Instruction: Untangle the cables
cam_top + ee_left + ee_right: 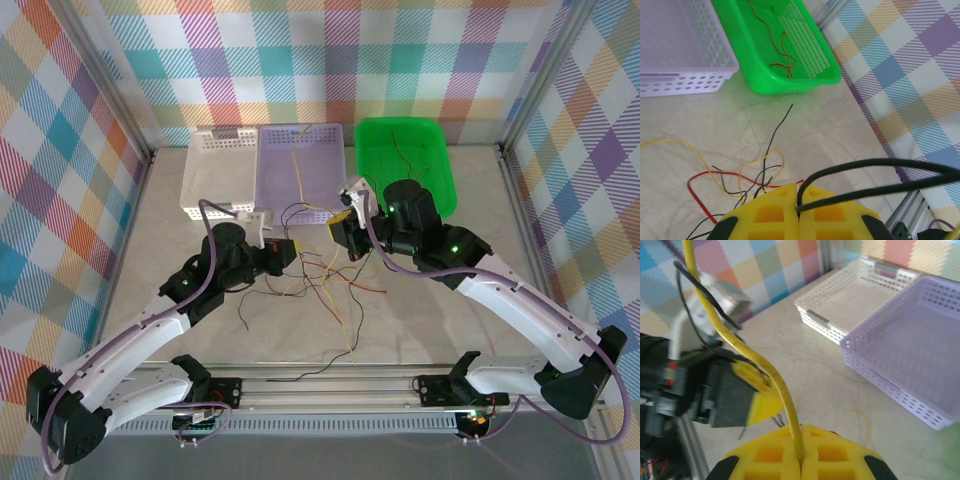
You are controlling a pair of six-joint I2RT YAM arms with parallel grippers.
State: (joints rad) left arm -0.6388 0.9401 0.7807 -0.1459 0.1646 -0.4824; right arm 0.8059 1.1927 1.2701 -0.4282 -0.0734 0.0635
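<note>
Table: the cables lie in a loose red, yellow and black snarl between my two arms, near the baskets. One red strand sits in the green basket. I judge the step in hand to be a separation pull. The left gripper is pinched on a black wire, and the right gripper on a yellow wire. Next I need a slow draw apart, watching for snags.

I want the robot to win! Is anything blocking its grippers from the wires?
Nothing visible does. The left gripper is pinched shut right on a black wire, and the right gripper is pinched shut on a yellow wire.
</note>
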